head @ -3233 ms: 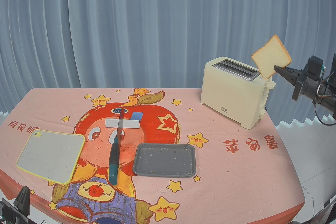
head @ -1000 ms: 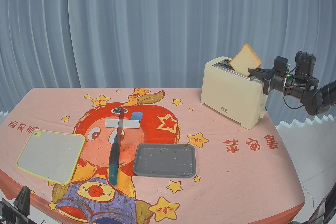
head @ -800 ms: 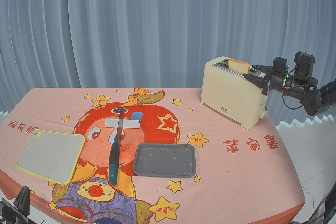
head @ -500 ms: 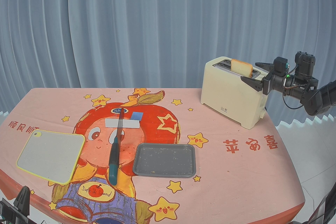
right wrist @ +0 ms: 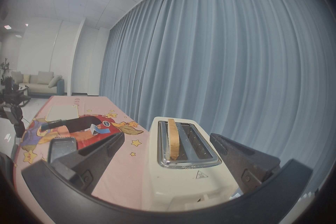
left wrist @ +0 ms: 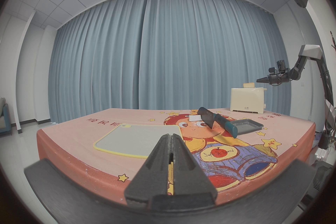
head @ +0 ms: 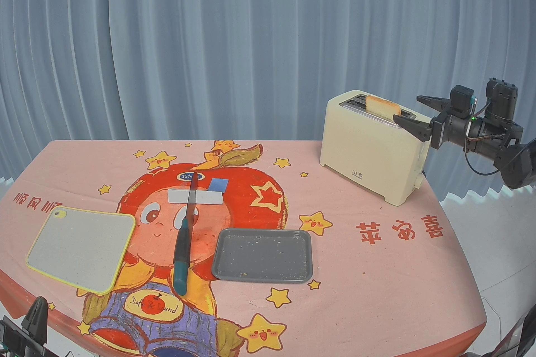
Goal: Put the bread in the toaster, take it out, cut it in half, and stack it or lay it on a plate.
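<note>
Cream toaster (head: 368, 152) holds bread (head: 382, 106), top proud of slot | right jaws spread, empty, just beside; left jaws clenched | risk: right jaws swinging low could clip slice, jamming it askew

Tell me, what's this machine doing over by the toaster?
A two-armed robot is making toast. The slice of bread stands in one slot of the toaster, its top poking out. The right pincer hovers open beside it, holding nothing. The left pincer is shut, low at the table's near edge. The knife, cutting board and grey plate lie untouched.
</note>
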